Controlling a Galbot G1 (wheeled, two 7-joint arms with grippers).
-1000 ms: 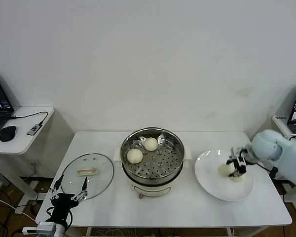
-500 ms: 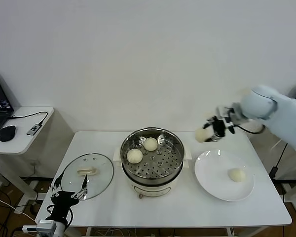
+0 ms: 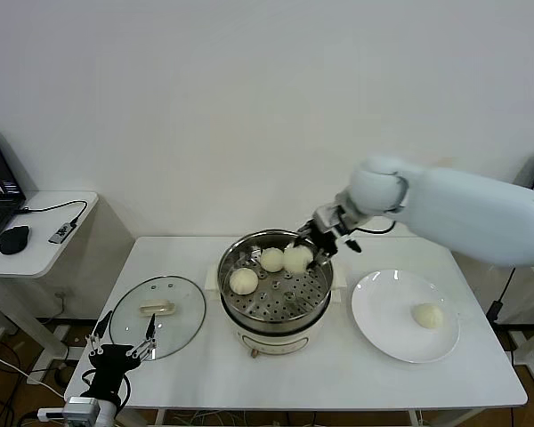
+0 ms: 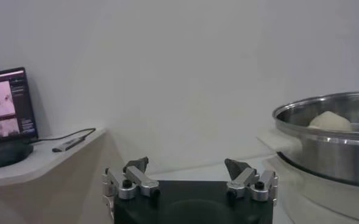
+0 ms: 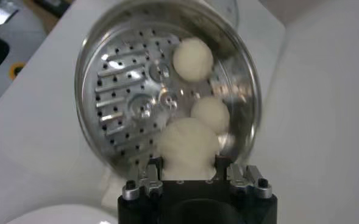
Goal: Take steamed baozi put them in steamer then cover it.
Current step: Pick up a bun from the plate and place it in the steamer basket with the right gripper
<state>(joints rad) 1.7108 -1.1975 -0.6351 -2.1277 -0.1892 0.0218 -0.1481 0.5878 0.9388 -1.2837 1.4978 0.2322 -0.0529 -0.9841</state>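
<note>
My right gripper (image 3: pixel 303 253) is over the steamer (image 3: pixel 274 277), far side, fingers closed on a bun (image 3: pixel 298 258). In the right wrist view the held bun (image 5: pixel 187 146) fills the gap between the jaws, above the basket floor and right next to one already inside. Two buns already sit in the basket: one at the back (image 3: pixel 271 259), one at the left (image 3: pixel 243 280). The last bun (image 3: pixel 427 315) lies on the plate (image 3: pixel 383 325), well apart to the right. The lid (image 3: pixel 156 316) lies flat on the table (image 3: pixel 338 374), left of the steamer.

My left gripper (image 3: pixel 123 354) is parked at the table's front left edge, fingers wide apart, holding nothing.

Risks as I see it: the held bun looks almost touching the back bun, so releasing here could land it on top or make them stick. Dough may cling to a finger and lift out on retreat. Coming down too near the rim could clip it. A stacked bun could stop the lid seating.
</note>
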